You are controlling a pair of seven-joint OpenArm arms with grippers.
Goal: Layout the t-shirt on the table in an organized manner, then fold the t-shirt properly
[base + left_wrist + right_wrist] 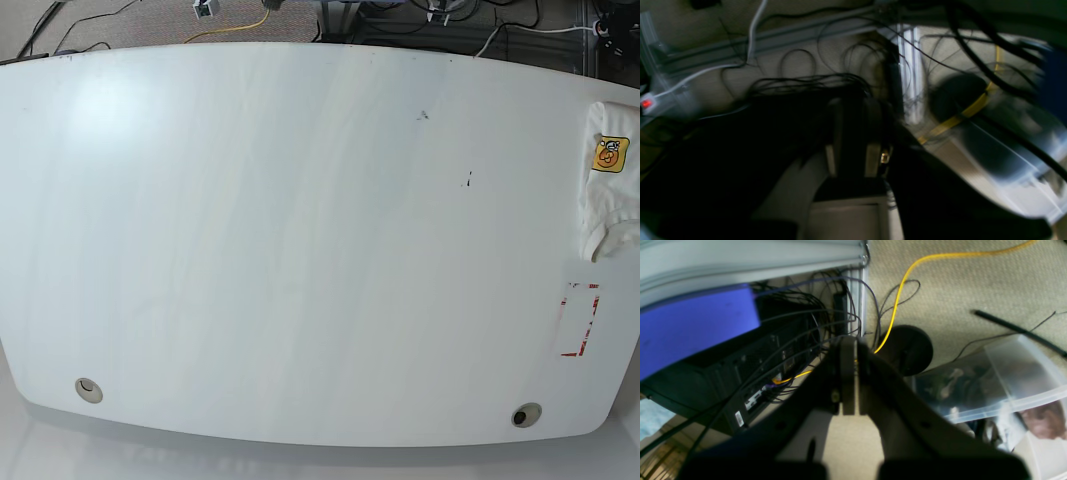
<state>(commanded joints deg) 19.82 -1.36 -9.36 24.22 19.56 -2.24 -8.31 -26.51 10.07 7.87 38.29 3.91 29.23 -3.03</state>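
The t-shirt (610, 180) lies bunched at the far right edge of the counter (300, 250) in the base view, its yellow cartoon patch up and part of the cloth running out of the picture, so how much hangs over the rim cannot be told. Neither arm shows above the counter; both wrist cameras look down at carpet, cables and clutter off to the sides. The right claw (849, 373) has its fingers pressed together on nothing, with a yellow cable (903, 283) and a clear plastic bin (1000, 380) below it. The left claw (853, 133) is dark and blurred; its fingers look to stand close with nothing visible between them, though I cannot tell for certain. The chief risk, as I judge it, is the shirt's place: a grab at the near hem could drag the rest over the edge and drop it to the floor, or take a doubled layer so the cloth will not spread flat. The left arm, on that side, is the likelier one to reach it; the right would have to cross the whole counter. Either arm rising from below might also snag the loose cables or knock the counter's rim. The blur in the left wrist view suggests motion, which would make a clean first pinch harder
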